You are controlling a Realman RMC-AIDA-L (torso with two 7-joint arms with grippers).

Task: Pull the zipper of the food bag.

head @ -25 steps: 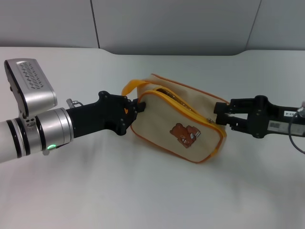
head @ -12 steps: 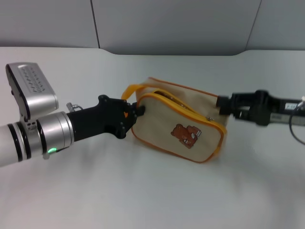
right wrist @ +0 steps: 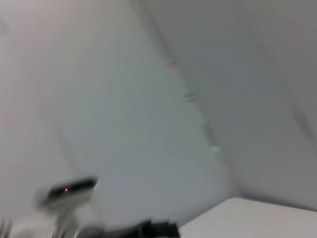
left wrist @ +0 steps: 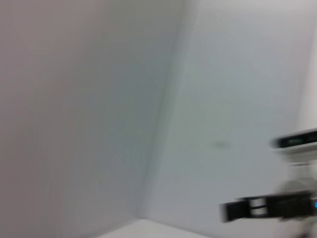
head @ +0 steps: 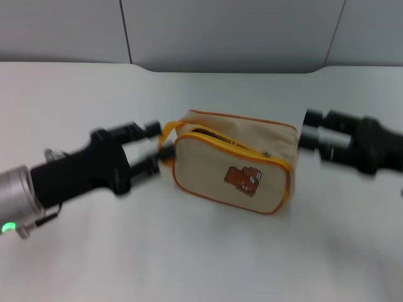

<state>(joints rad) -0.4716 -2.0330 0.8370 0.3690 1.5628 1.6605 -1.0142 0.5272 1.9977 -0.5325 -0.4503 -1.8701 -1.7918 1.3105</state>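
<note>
The bag [head: 233, 162] sits on the bench [head: 201, 251] about midway between its left and right edges, nearer the far edge than the near one, with the bear patch [head: 242, 178] facing the near edge. The zipper [head: 234, 146] runs along the bag's top front edge, and its small silver pull [head: 267, 153] lies toward the right end of that track. Behind the track the top gapes a little, showing a dark opening. The yellow strap [head: 167, 133] loops out from the bag's left end.

My left gripper [head: 151, 148] is on the left side of the bench, just beside the bag's left end, next to the strap; its two fingers [head: 152, 128] stand apart with nothing between them. My right gripper [head: 313, 134] hangs just off the bag's right end, apart from the fabric and clear of the pull; it is smeared, and I cannot tell how wide it stands.

Neither wrist view shows the bag, only pale wall, a bench corner and a blurred dark arm farther off.
</note>
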